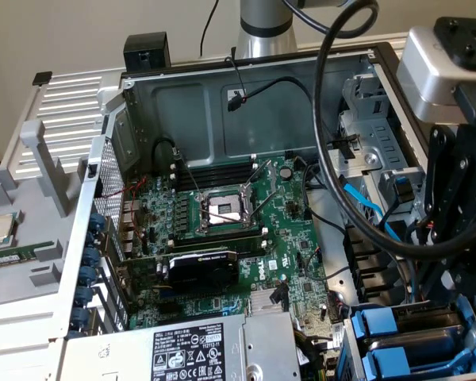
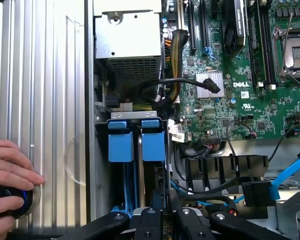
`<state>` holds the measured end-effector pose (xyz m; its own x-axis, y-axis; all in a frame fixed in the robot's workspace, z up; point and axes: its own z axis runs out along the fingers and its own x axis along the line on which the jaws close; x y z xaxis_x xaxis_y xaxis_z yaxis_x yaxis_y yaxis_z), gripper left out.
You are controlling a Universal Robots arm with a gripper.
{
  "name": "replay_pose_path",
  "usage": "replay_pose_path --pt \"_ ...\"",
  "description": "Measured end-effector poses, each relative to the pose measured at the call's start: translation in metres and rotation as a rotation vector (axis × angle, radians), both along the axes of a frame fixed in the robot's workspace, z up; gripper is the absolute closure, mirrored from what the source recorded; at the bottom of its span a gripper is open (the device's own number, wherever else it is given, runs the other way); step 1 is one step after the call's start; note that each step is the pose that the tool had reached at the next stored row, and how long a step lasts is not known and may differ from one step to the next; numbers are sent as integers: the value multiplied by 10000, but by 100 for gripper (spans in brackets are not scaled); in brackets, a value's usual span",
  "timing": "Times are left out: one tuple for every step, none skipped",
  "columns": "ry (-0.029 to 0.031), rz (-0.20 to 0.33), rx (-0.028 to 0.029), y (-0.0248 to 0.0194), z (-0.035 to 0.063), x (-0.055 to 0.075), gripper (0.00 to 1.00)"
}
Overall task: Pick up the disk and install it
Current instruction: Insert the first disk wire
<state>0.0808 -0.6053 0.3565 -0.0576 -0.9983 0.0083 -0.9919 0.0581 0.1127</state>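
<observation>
At the near corner of the open computer case point(image 1: 246, 95), on the exterior view's right: drive cage point(image 2: 138, 115), holding two blue-framed units on edge, side by side. Item: disk point(image 2: 153, 145), taken here as the farther of the pair, apparently seated between the cage rails with its blue tab uppermost; which of the two is the task's own cannot be told for certain. Item: claw point(image 2: 165, 223), hanging directly above the cage and apart from the disk, fingers drawn nearly together with nothing seen between them. Item: blue cable point(image 2: 289, 174) and looped black cables point(image 1: 317, 119), just beside the claw. Item: a person's hand point(image 2: 10, 172) resting on a black knob point(image 2: 10, 202) on the ribbed panel point(image 2: 40, 75) beside the case. Step in hand, by judgement: the approach to the disk at the cage, with no grip made. Next move calls for jaws set wider than the frame, a straight line along the rails, and clearance from the cables.
</observation>
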Motion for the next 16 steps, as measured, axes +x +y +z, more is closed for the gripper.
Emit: replay_pose_path --pt "-7 1 -2 0 -1 0 83" --pt "-45 1 0 0 -3 -4 83" --pt "-87 1 2 0 -7 -11 83" --pt "-131 0 0 0 -10 -24 83" --pt "-156 2 -1 0 -11 -45 83" --pt "-161 6 -1 0 -12 -63 83" --pt "-186 10 -5 0 -14 -80 83" --pt "-253 11 -12 0 -17 -88 83" --pt "-347 13 -15 0 -20 -90 83" --pt "-468 14 -24 0 -21 -93 83" --pt "-601 14 -33 0 -22 -99 83" --pt "-624 15 -37 0 -25 -100 83" --pt "-624 16 -39 0 -26 -100 83" --pt "-625 16 -44 0 -27 -101 83" --pt "-625 14 -45 0 -28 -102 83" --pt "-625 14 -45 0 -28 -105 83"
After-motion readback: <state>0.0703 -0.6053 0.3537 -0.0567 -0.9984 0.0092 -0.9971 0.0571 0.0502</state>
